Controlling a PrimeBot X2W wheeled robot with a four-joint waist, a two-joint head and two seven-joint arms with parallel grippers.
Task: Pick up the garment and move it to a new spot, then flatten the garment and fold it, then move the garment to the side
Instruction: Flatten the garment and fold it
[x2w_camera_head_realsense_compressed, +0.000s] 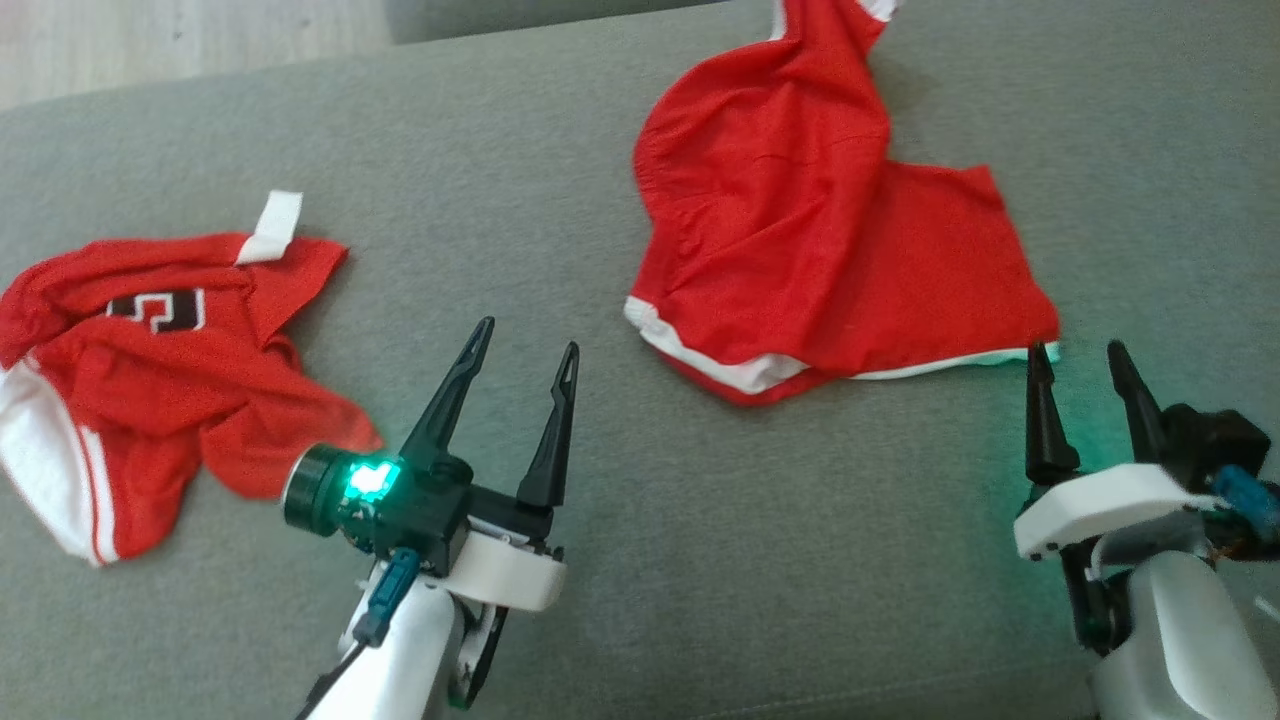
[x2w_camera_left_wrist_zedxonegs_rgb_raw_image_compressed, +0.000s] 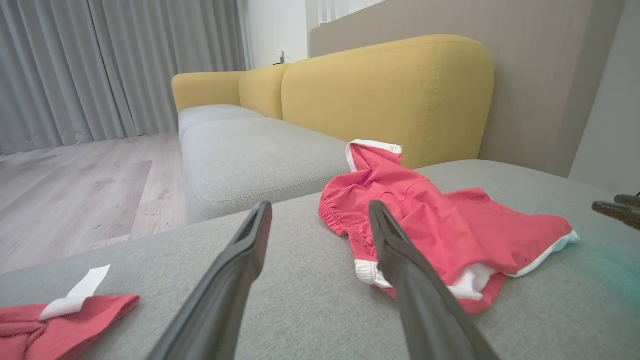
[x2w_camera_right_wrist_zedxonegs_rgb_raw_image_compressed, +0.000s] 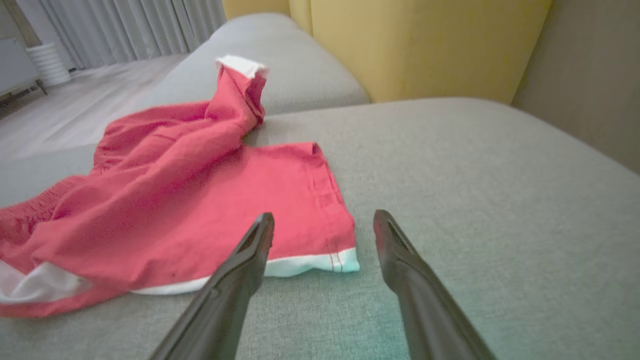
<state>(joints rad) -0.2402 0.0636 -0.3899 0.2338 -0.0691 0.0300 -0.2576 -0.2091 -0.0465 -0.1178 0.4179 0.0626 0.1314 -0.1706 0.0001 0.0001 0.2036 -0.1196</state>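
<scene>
Red garment (x2w_camera_head_realsense_compressed: 800, 250) lies crumpled on the grey cushion (x2w_camera_head_realsense_compressed: 700, 560), right of centre in my head view. One end is bunched up toward the yellow backrest (x2w_camera_left_wrist_zedxonegs_rgb_raw_image_compressed: 390, 90) and its white-trimmed hem is nearest me. My right gripper (x2w_camera_head_realsense_compressed: 1078, 346) sits just beside that hem's right corner, fingers spread wide and holding nothing; I can't tell whether a tip touches the trim. My left gripper (x2w_camera_head_realsense_compressed: 530, 335) is equally wide and empty, over bare cushion between the garment and a second red piece (x2w_camera_head_realsense_compressed: 150, 380) with a white band, crumpled well to the left.
</scene>
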